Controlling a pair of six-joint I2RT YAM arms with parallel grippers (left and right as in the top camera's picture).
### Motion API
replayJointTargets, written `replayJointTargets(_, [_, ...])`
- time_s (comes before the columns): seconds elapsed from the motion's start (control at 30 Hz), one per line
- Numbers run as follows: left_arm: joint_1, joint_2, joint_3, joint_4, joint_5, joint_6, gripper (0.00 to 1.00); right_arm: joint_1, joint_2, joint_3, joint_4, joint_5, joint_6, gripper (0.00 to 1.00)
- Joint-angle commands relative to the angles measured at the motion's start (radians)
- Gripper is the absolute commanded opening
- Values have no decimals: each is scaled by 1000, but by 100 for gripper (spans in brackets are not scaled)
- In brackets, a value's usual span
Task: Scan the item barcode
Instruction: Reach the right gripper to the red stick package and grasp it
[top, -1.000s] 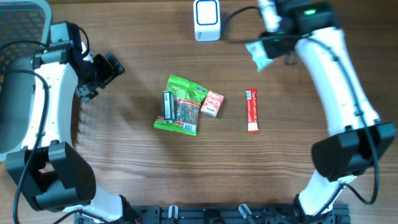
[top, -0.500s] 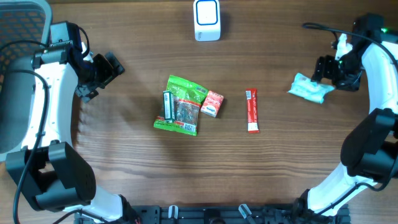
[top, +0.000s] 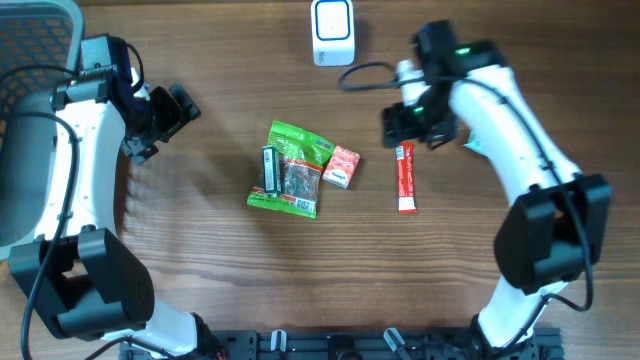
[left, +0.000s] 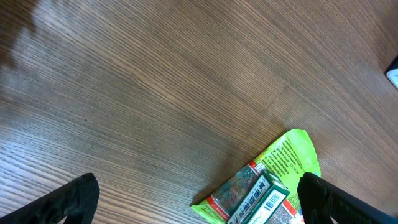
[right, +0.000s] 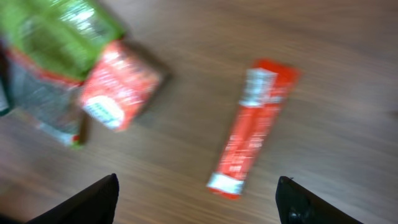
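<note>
Lying flat mid-bench, red stick packet (top: 405, 178) w/ white ends, just right of small red box (top: 342, 166) & green pouch (top: 292, 168), right hand (top: 408, 130) spread above its top end, empty, left hand (top: 170, 110) spread wide at far left, bare bench (top: 200, 260) around, white scanner (top: 331, 32) by far edge.

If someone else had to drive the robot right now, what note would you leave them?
Left gripper: open, empty, parked at the left of the table.
Right gripper: open, empty, hovering at the long red stick packet.
Green snack bag and small red box lie mid-table; white scanner at the far edge.
Done: pale teal pouch went by the scanner, then was dropped right, now barely showing.
Left: stick, box, bag.
</note>
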Motion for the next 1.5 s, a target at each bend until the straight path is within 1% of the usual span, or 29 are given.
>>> replayJointTargets(0.0, [1, 8, -5, 0, 8, 8, 100, 94, 11, -5, -1, -13, 118, 83])
replayJointTargets(0.1, [1, 8, -5, 0, 8, 8, 100, 150, 12, -6, 13, -13, 163, 85])
replayJointTargets(0.17, [1, 8, -5, 0, 8, 8, 100, 156, 12, -6, 22, -9, 204, 86])
replayJointTargets(0.2, [1, 8, -5, 0, 8, 8, 100, 155, 12, -6, 30, -8, 202, 86])
replayJointTargets(0.33, [1, 8, -5, 0, 8, 8, 100, 151, 13, -31, 38, 100, 203, 84])
replayJointTargets(0.4, [1, 8, -5, 0, 8, 8, 100, 149, 13, -70, 40, 107, 199, 81])
replayJointTargets(0.53, [1, 8, -5, 0, 8, 8, 100, 119, 13, -161, 74, 186, 203, 66])
replayJointTargets(0.57, [1, 8, -5, 0, 8, 8, 100, 95, 13, -177, 85, 187, 203, 59])
replayJointTargets(0.6, [1, 8, -5, 0, 8, 8, 100, 73, 13, -189, 91, 187, 203, 56])
replayJointTargets(0.67, [1, 8, -5, 0, 8, 8, 100, 36, 13, -202, 92, 186, 201, 55])
replayJointTargets(0.73, [1, 8, -5, 0, 8, 8, 100, -11, 13, -225, 98, 171, 196, 46])
replayJointTargets(0.77, [1, 8, -5, 0, 8, 8, 100, -32, 13, -246, 110, 150, 183, 44])
replayJointTargets(0.83, [1, 8, -5, 0, 8, 8, 100, -63, 13, -301, 140, 127, 171, 43])
replayJointTargets(0.9, [1, 8, -5, 0, 8, 8, 100, -73, 13, -358, 187, 98, 173, 41])
replayJointTargets(0.97, [1, 8, -5, 0, 8, 8, 100, -72, 13, -399, 235, 37, 161, 39])
replayJointTargets(1.0, [1, 8, -5, 0, 8, 8, 100, -72, 13, -425, 264, -27, 125, 37])
replayJointTargets(1.07, [1, 8, -5, 0, 8, 8, 100, -72, 13, -445, 285, -62, 121, 35])
replayJointTargets(1.1, [1, 8, -5, 0, 8, 8, 100, -72, 13, -445, 283, -62, 121, 35])
replayJointTargets(1.13, [1, 8, -5, 0, 8, 8, 100, -72, 13, -445, 283, -62, 121, 32])
replayJointTargets(1.23, [1, 8, -5, 0, 8, 8, 100, -72, 13, -451, 280, -54, 124, 29])
replayJointTargets(1.4, [1, 8, -5, 0, 8, 8, 100, -72, 13, -483, 288, 16, 148, 28])
replayJointTargets(1.43, [1, 8, -5, 0, 8, 8, 100, -72, 13, -483, 291, 18, 147, 27])
replayJointTargets(1.47, [1, 8, -5, 0, 8, 8, 100, -72, 13, -483, 298, 18, 148, 23])
